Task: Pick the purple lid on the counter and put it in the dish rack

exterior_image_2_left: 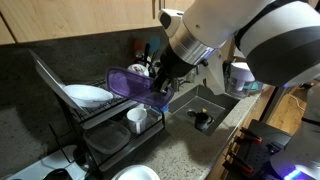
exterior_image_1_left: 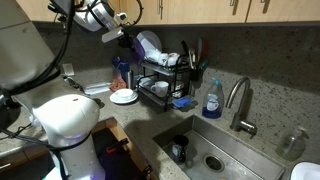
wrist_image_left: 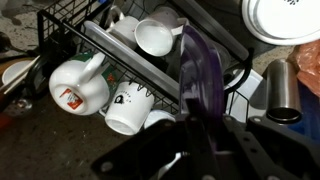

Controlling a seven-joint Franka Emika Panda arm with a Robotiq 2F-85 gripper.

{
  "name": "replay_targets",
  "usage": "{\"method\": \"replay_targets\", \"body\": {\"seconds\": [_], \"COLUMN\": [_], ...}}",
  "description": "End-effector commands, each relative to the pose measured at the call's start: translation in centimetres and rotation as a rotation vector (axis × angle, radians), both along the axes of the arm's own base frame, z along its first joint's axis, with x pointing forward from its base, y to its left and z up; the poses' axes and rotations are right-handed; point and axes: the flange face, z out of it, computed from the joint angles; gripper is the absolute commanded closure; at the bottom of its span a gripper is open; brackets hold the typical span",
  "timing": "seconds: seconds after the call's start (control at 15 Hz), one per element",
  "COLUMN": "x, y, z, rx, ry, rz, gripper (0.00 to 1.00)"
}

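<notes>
The purple lid (wrist_image_left: 200,75) stands on edge between my gripper's (wrist_image_left: 192,128) jaws, which are shut on its lower rim. In the wrist view it hangs just above the black wire dish rack (wrist_image_left: 110,55), over the upper tier with its mugs. In both exterior views the lid (exterior_image_2_left: 128,84) (exterior_image_1_left: 148,45) is held over the rack's top, the gripper (exterior_image_2_left: 160,78) beside it. The dish rack (exterior_image_1_left: 160,88) (exterior_image_2_left: 95,135) stands on the grey speckled counter (exterior_image_1_left: 135,112) next to the sink.
White mugs (wrist_image_left: 80,85) (wrist_image_left: 130,108) and a white cup (wrist_image_left: 155,38) lie in the rack. A white plate (exterior_image_1_left: 123,97) sits on the counter beside it. A blue soap bottle (exterior_image_1_left: 212,100), a faucet (exterior_image_1_left: 240,100) and the steel sink (exterior_image_1_left: 215,150) lie beyond.
</notes>
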Motion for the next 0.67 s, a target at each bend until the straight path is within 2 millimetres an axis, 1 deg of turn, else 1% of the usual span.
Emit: {"method": "replay_targets", "body": {"seconds": [0.0,0.13,0.2,0.27,0.6], "x": [0.0,0.0,0.0,-0.1,-0.4], "y": [0.0,0.0,0.0,-0.3,1.1], "z": [0.0,0.0,0.0,-0.1,0.2], "rx": [-0.001,-0.001,-0.001,0.017,0.076], "ry": [0.002,0.002,0.002,0.006,0.000], "rz": [0.001,0.002,0.002,-0.022,-0.137], "gripper": [0.94,0.94,0.99,0.99,0.99]}}
